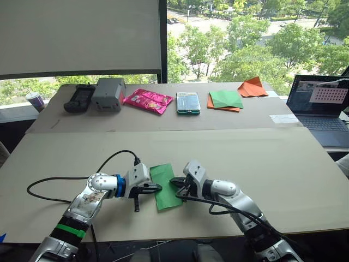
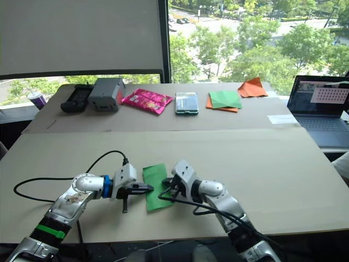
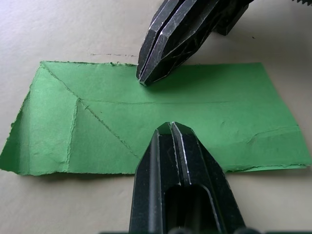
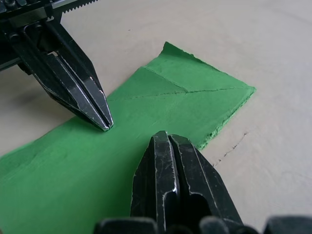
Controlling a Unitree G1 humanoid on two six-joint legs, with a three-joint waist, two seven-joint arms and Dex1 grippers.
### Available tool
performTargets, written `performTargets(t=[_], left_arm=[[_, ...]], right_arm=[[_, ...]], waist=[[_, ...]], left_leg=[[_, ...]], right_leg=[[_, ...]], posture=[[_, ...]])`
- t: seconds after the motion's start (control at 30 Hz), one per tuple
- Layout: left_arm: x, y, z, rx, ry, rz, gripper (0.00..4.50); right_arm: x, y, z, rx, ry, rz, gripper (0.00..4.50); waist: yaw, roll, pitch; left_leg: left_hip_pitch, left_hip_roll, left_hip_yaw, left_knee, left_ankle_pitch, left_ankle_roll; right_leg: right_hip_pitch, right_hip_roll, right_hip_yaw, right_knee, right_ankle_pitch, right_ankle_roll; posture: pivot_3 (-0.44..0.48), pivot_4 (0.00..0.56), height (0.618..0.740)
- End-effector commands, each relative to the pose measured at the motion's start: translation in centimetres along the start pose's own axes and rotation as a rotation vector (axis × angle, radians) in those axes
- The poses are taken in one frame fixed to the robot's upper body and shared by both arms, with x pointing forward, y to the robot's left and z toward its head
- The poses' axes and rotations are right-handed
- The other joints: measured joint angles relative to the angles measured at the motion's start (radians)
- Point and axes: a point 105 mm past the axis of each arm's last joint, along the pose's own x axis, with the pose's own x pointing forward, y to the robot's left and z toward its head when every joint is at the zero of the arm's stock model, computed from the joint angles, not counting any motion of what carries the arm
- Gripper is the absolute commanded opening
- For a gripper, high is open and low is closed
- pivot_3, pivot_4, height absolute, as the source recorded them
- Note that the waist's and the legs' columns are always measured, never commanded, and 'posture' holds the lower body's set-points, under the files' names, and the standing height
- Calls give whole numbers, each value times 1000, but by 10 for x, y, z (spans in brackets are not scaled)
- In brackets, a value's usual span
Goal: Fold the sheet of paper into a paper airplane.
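Nearest the head camera: left gripper (image 1: 154, 188) and right gripper (image 1: 178, 185), both low over the near edge of the big table (image 1: 283, 164), tips meeting from opposite sides on the sheet of paper (image 1: 165, 185). Paper is bright green, already folded into a narrow strip, lying flat on the tabletop between the two arms; one end shows diagonal creases and a folded-in corner, the other end is cut square. Left gripper's fingers pressed together, tip resting on the near long edge about mid-length. Right gripper's fingers also pressed together, tip down on the opposite long edge; neither pinches the paper. Judgement: closed tips serve as blunt pressers, the left holding the strip still while the right slides along its edge, probably flattening the fold there. Task looks only partly done: no slim wedge, no raised fin. A black cable (image 1: 52, 183) loops on the table beside the left arm. Well apart, on the far table: green-and-orange pair of sheets (image 1: 225, 100), orange paper plane (image 1: 252, 87), pink packet (image 1: 148, 100), grey box (image 1: 108, 94), black handheld device (image 1: 79, 99). Laptop (image 1: 322, 109) open at the right.
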Motion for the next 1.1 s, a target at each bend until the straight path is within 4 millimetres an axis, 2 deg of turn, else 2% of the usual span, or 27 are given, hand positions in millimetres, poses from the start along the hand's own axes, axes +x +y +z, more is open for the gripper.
performTargets(t=[0.03,0.27,0.47,0.63,0.87,1.1], left_arm=[[-1,-7,-18,-22,72,-19,0],[-1,-8,-19,-17,82,-15,0],[-2,-9,-19,-15,86,-12,0],[-3,-6,-21,-8,98,1,0],[-4,1,-21,-3,108,16,0],[-4,4,-21,-1,111,16,0]], right_arm=[[6,-15,-30,28,130,-54,17],[21,-41,-23,31,144,-110,17],[26,-47,-20,23,147,-114,17],[26,-38,-25,27,162,-78,17],[18,-26,-38,55,203,-34,17],[11,-11,-42,52,218,20,17]], waist=[[-1,0,-1],[-1,3,-3],[-1,4,-3],[-1,5,-3],[0,5,-3],[-1,6,-4]], left_leg=[[0,0,0,0,0,0],[2,0,0,0,0,0],[4,0,0,0,0,0],[5,0,0,0,0,0],[5,0,0,0,0,0],[5,0,0,0,0,0]], right_leg=[[0,0,0,0,0,0],[2,0,0,1,0,0],[6,0,0,0,0,0],[6,0,0,0,-1,0],[7,0,0,0,-2,0],[7,0,0,0,-3,0]], posture=[[0,150,736],[0,150,736],[0,150,736],[0,150,736],[0,150,736],[0,150,736]])
